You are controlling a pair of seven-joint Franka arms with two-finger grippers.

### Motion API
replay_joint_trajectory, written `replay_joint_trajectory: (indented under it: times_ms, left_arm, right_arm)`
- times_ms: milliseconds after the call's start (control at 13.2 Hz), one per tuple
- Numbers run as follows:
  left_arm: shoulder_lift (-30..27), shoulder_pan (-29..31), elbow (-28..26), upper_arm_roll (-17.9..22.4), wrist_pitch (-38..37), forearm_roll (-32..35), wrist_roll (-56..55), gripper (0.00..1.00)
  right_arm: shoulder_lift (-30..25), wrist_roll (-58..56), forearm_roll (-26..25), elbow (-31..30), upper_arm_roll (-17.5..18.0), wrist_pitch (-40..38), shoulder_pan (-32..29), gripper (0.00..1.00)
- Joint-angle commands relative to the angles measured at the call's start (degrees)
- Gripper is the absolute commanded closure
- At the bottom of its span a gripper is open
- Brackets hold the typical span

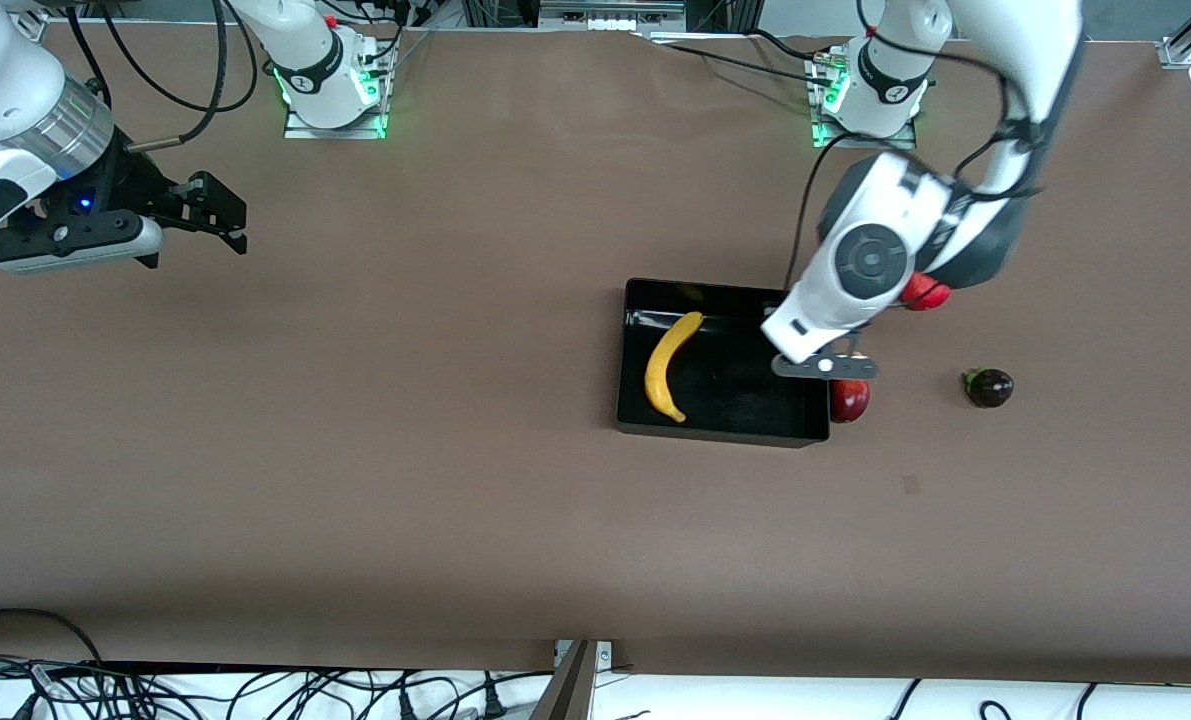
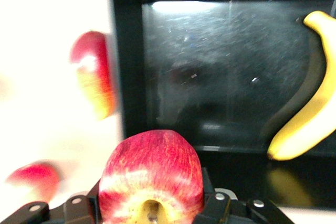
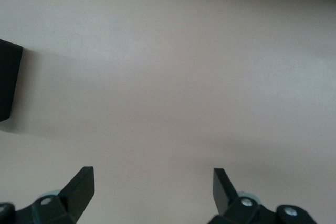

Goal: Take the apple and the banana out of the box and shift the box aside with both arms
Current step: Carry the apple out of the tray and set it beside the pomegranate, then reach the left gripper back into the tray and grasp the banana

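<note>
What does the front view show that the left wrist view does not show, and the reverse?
Only the front view: the right claw, open, waiting over bare table toward the right arm's end; a dark purple fruit toward the left arm's end of the table.

Only the left wrist view: the left claw shut on the apple, its yellowish stem end visible.

Both: the black box with the banana inside, a red fruit just outside the box wall, and another red fruit on the table.
</note>
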Motion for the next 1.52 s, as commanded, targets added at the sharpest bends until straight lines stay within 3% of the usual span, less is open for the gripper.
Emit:
replay_joint_trajectory:
  times_ms: [0, 152, 304, 456, 760, 836, 912, 988, 1216, 1444]
  left_arm:
    - [-0.97, 7.70, -0.22, -0.04, -4.45, 1.12, 14.83, 0.68]
    - [-0.97, 14.12, -4.42, -0.39, -2.46, 1.12, 25.15, 0.68]
    - [-3.77, 16.33, -13.10, -0.40, 5.16, 1.12, 26.94, 0.68]
    - [-5.89, 16.52, -20.59, -0.48, 13.26, 1.12, 27.38, 0.68]
    - [-4.32, 16.52, -29.13, -0.49, 27.76, 1.03, 27.38, 0.64]
    - [-3.88, 16.52, -29.15, -0.49, 28.14, 1.03, 27.38, 0.47]
    - [-3.87, 16.52, -29.06, -0.49, 28.15, 1.03, 27.30, 0.08]
    - [-3.96, 16.52, -28.88, -0.49, 27.97, 1.03, 27.38, 0.00]
    - [-7.64, 16.26, -26.09, -0.66, 23.96, 1.03, 27.21, 0.00]
    - [-7.40, 15.47, -11.53, -3.20, 6.67, 0.33, 25.98, 0.00]
  right_arm:
    - [0.19, 0.21, 0.80, 0.73, -0.12, -0.10, 0.21, 0.00]
    - [0.19, 0.12, 0.80, 0.73, -0.12, -0.10, 0.39, 0.00]
    - [0.28, -0.32, 0.80, 0.73, -0.12, -0.02, 1.52, 0.00]
    - [0.55, 0.12, 0.71, 0.73, -0.12, -0.02, 3.10, 0.00]
    - [1.43, -0.05, -0.17, 0.73, -0.21, 0.51, 4.52, 0.00]
    - [1.43, 0.03, -0.17, 0.73, -0.12, 0.77, 4.52, 0.00]
    - [1.43, 0.03, -0.17, 0.73, -0.21, 0.77, 4.52, 0.00]
    - [1.60, -0.05, -0.17, 0.73, -0.21, 0.86, 4.52, 0.00]
    - [2.21, 0.03, -0.17, 0.73, -0.21, 0.86, 4.52, 0.00]
    - [2.48, -0.05, 0.01, 0.73, -0.29, 1.83, 4.34, 0.00]
